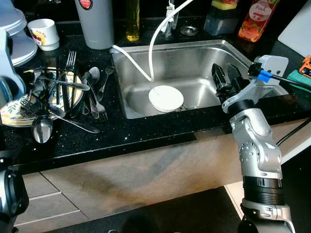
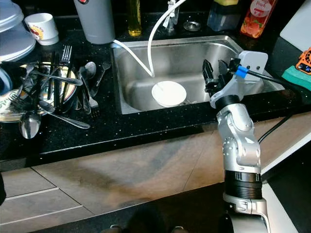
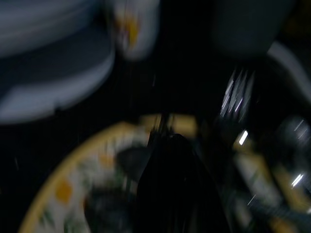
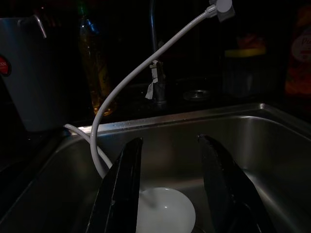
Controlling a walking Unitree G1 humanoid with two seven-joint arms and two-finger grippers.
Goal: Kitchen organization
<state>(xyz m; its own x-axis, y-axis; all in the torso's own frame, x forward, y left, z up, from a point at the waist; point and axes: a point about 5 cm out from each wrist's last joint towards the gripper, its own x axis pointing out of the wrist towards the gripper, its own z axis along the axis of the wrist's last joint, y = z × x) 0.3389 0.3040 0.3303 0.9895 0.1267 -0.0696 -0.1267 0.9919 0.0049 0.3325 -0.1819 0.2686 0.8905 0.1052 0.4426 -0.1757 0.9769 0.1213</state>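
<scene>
Right gripper (image 1: 227,76) raised over the right half of the rectangular stainless-steel sink (image 1: 194,58), its two long black fingers (image 4: 119,194) spread apart with nothing between them; the silver right arm rises from below the counter edge to the sink's front rim.

Small round white plate (image 1: 166,98) lies flat on the sink floor, near the middle, in front of the fingers and apart from them; a thin white hose (image 1: 158,36) curves down from the tap area into the basin and bends back up near the plate, running out over the sink's left back rim.

Black speckled stone countertop (image 1: 121,136) surrounds the sink; left of the basin a loose heap of steel cutlery (image 1: 73,90), forks and spoons crossing one another, partly resting on a round plate with yellow rim and floral pattern (image 1: 14,116); one large steel spoon (image 1: 42,128) lies bowl-down at the front of the heap.

Left gripper (image 3: 170,184) seen only as a dark blurred shape above that patterned plate and the forks; whether its fingers are apart or together I cannot tell.

Behind the cutlery: white printed mug (image 1: 43,33), tall grey canister (image 1: 98,24), bottle of yellow liquid (image 1: 132,22); behind the sink's right corner, a red-orange juice bottle (image 1: 257,19).
</scene>
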